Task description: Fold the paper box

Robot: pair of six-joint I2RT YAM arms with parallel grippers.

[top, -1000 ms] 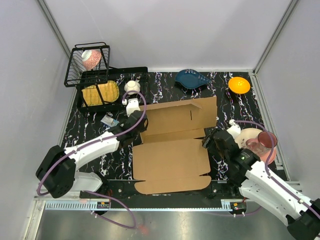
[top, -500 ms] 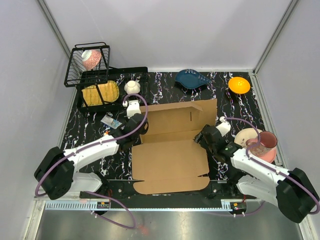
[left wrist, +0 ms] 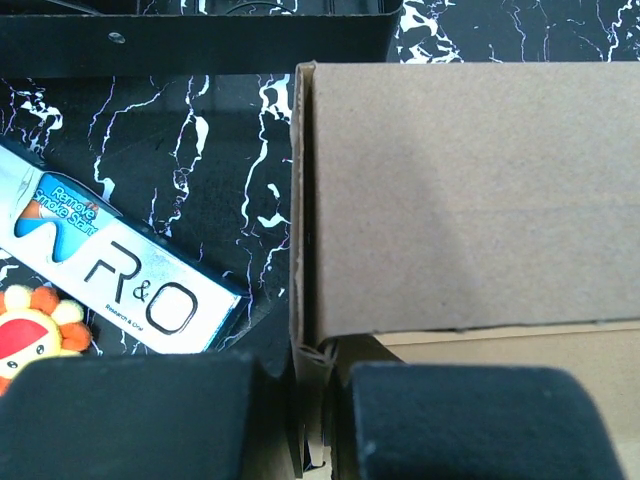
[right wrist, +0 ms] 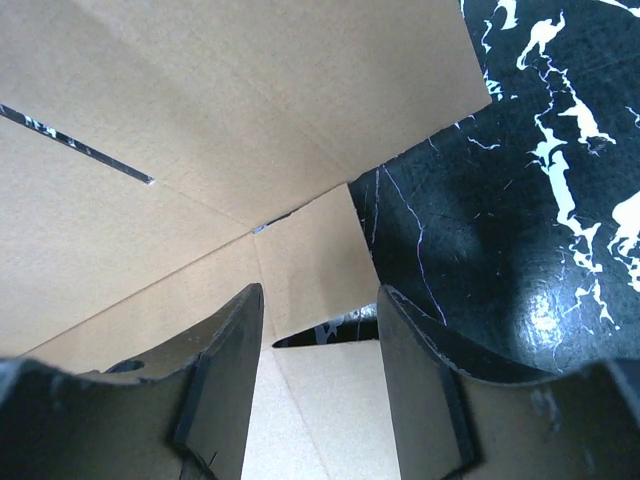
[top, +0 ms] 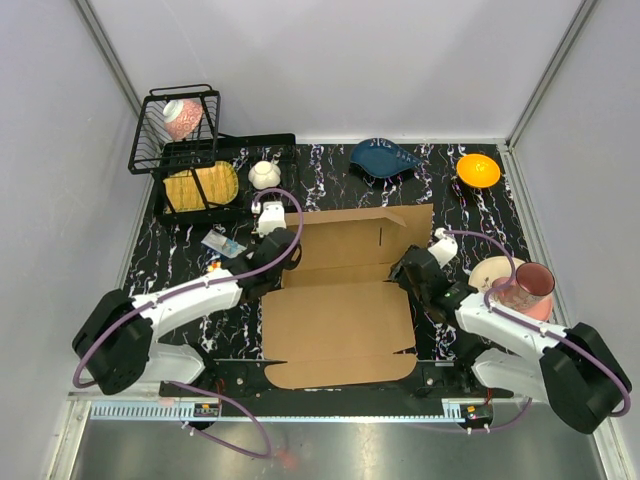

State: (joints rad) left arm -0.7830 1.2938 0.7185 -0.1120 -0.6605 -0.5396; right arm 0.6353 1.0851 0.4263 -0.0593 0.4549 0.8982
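Gripping the left edge of the paper box [top: 340, 315], the left claw [left wrist: 300, 400] has its pads pressed together on a cardboard flap, with the flap's edge sandwiched between them. A white-and-blue packet [left wrist: 120, 285] lies on the bench [top: 180, 270] just left of that edge. The box sits opened out at bench centre, its far panel apparently lifted along its crease and its near flap reaching the near edge. The right claw [right wrist: 320, 320] is at the box's right edge, jaws apart, straddling a small side tab; contact unclear. A pink cup [top: 532, 282] stands near the right edge.
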